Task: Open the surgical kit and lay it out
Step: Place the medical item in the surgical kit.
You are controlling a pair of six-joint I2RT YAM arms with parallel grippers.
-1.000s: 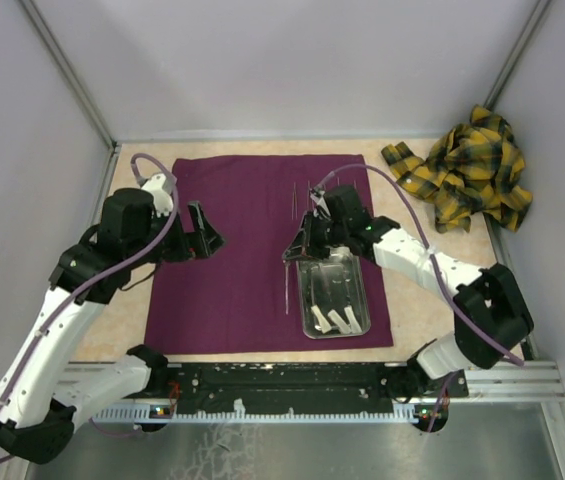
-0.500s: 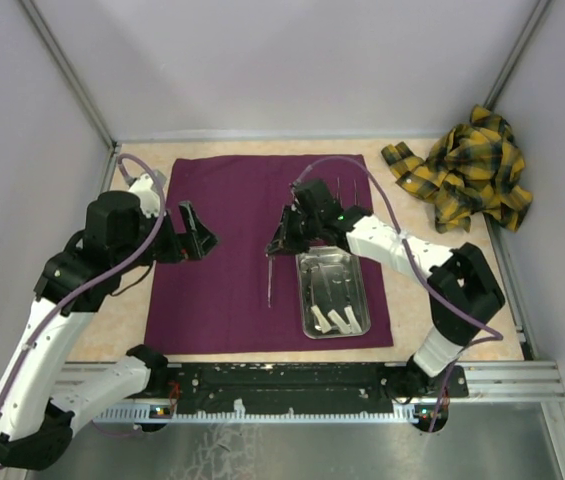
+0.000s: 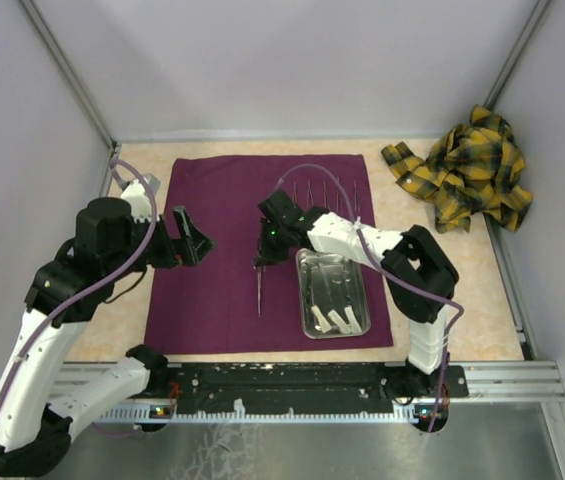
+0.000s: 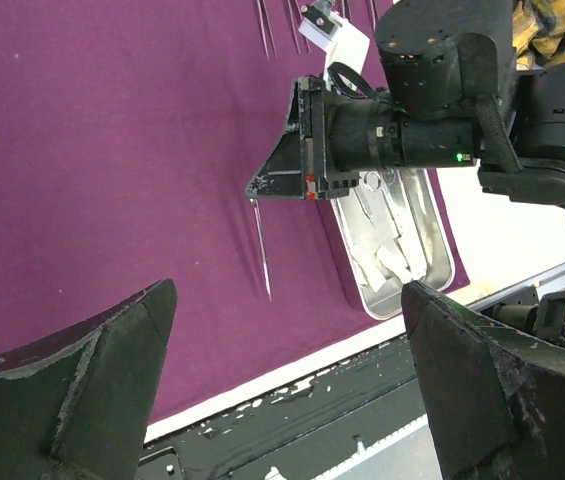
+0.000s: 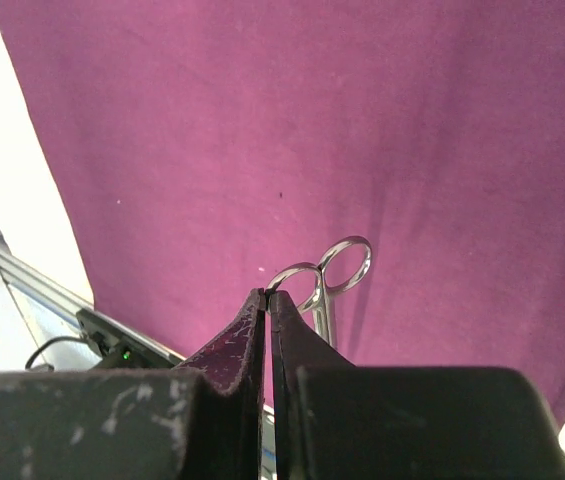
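Right end effector [image 3: 260, 262] is clamped shut on the ring end of a thin ring-handled instrument [image 3: 259, 290], held over bare purple cloth [image 3: 217, 195] just left of the steel tray [image 3: 352, 265]. The right wrist view shows both finger rings poking out past the closed fingertips. The instrument's long axis runs near to far, with the rings at the far end under the grip and the slim tip pointing toward the near edge of the desk [image 3: 432, 270]. Whether that tip is touching the cloth cannot be told.

Left end effector [image 3: 194, 237] hovers with its jaws spread wide and nothing between them, over the left part of the cloth and well apart from the instrument, so the right arm is the one in place to act. A row of thin instruments [image 3: 324, 190] lies along the far side of the cloth, each also pointing near to far. More tools and small white pieces [image 3: 339, 320] rest in the tray.

Judging by this, the laying-out is partly done. The coming set-down likely turns on keeping the instrument's near-to-far line parallel to that row while lowering it flat onto open cloth, clear of the tray's left rim.
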